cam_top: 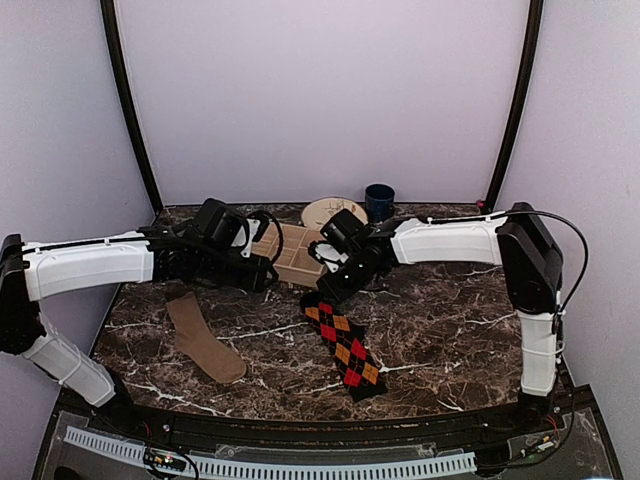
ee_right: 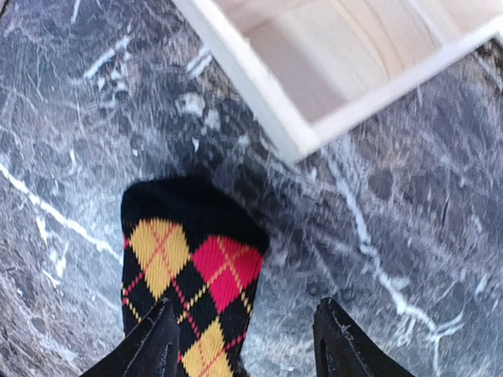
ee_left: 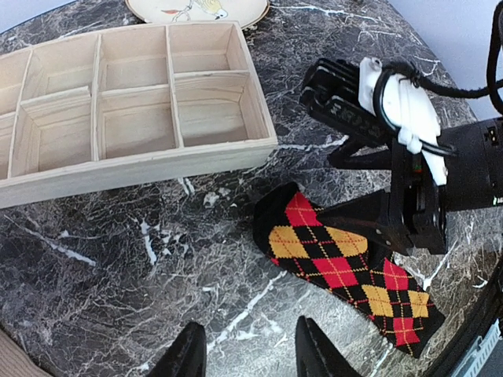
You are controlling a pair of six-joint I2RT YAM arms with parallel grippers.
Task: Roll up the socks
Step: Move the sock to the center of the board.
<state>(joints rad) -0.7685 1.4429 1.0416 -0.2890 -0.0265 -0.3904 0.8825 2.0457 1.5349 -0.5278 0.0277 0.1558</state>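
The argyle sock [cam_top: 345, 345] lies flat on the marble table, its black toe towards the back and its cuff towards the front. The tan sock [cam_top: 205, 340] lies flat to its left. My right gripper [cam_top: 326, 290] hovers over the argyle toe. In the right wrist view it [ee_right: 247, 345] is open; the sock [ee_right: 196, 267] lies under and beside its left finger, not pinched. My left gripper [cam_top: 262, 278] hangs left of the toe. In the left wrist view it [ee_left: 247, 353] is open over bare marble, with the argyle sock [ee_left: 338, 267] just ahead to the right.
A wooden divided tray [cam_top: 285, 255] stands just behind both grippers; its rim [ee_left: 141, 161] and its corner [ee_right: 267, 102] lie close to the argyle toe. Behind it are a round plate [cam_top: 330, 212] and a dark blue cup [cam_top: 379, 200].
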